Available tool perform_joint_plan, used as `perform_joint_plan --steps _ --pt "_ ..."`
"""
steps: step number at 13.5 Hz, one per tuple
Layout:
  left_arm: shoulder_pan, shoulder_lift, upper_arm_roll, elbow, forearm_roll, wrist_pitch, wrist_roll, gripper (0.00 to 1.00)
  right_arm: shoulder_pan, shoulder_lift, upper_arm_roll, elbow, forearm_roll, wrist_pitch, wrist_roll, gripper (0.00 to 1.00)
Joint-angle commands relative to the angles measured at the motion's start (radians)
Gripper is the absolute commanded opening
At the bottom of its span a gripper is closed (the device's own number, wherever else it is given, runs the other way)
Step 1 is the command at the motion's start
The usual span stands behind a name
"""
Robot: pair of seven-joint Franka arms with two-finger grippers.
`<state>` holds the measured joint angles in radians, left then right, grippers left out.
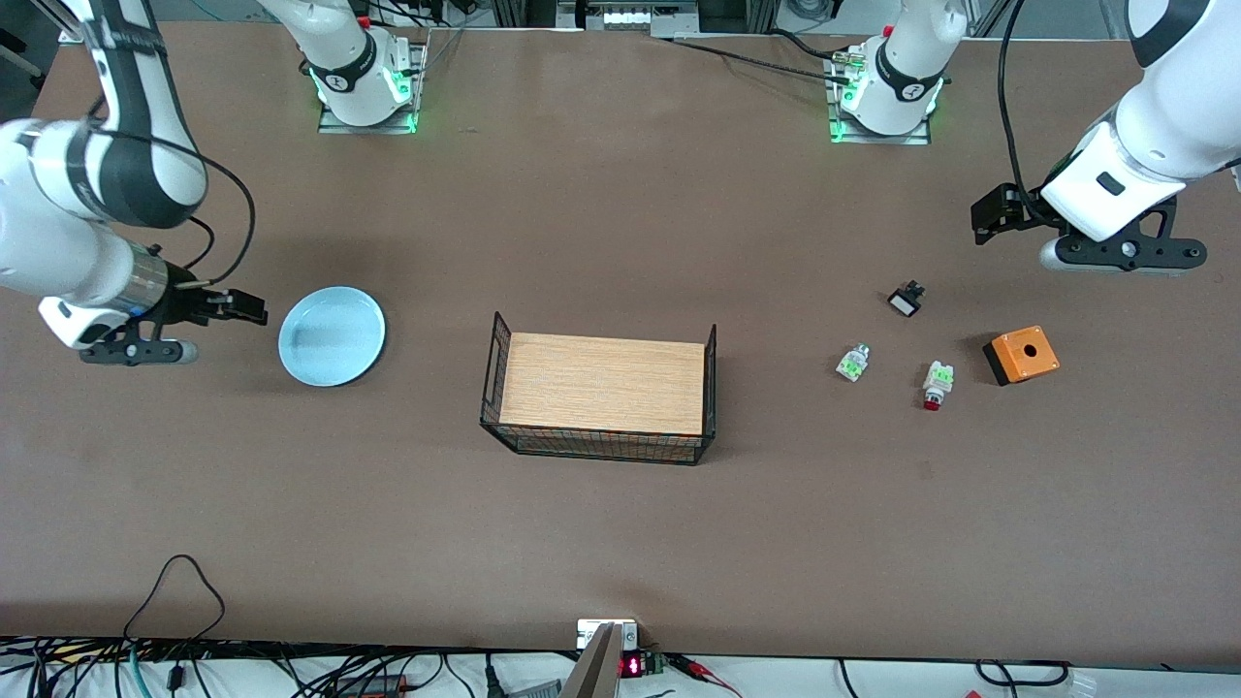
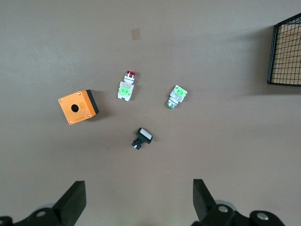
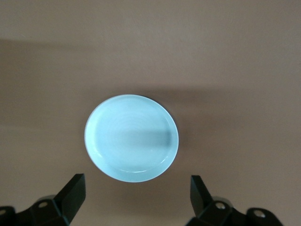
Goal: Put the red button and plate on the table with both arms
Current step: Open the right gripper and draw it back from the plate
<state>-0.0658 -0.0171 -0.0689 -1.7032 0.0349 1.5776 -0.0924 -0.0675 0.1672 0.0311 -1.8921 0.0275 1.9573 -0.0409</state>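
Note:
The red button (image 1: 937, 384) lies on the brown table (image 1: 620, 223), red tip toward the front camera, between a green-white block and an orange box. It also shows in the left wrist view (image 2: 126, 86). My left gripper (image 1: 999, 215) is open and empty, up over bare table at the left arm's end, apart from the small parts; it also shows in the left wrist view (image 2: 138, 202). The pale blue plate (image 1: 331, 336) lies flat on the table and shows in the right wrist view (image 3: 131, 137). My right gripper (image 1: 247, 307) is open and empty high above the table; it also shows in the right wrist view (image 3: 137, 197).
A green-white block (image 1: 852, 363), a black-and-white part (image 1: 906, 299) and an orange box with a hole (image 1: 1021, 355) lie round the red button. A wood-floored black wire basket (image 1: 601, 384) stands mid-table. Cables run along the table's near edge.

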Motion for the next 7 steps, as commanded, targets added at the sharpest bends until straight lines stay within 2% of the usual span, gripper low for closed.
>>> perform_joint_plan --steps 1,5,7 --pt "-0.006 0.012 0.006 0.03 -0.02 -0.022 0.01 1.0 0.034 0.014 0.0 0.163 0.003 -0.144 0.068 1.0" --pt "-0.006 0.012 0.006 0.03 -0.02 -0.022 0.01 1.0 0.044 0.014 -0.026 0.368 -0.012 -0.348 0.079 1.0" --pt "-0.006 0.012 0.006 0.028 -0.021 -0.022 0.011 1.0 0.086 0.014 -0.11 0.422 -0.008 -0.414 0.072 1.0"
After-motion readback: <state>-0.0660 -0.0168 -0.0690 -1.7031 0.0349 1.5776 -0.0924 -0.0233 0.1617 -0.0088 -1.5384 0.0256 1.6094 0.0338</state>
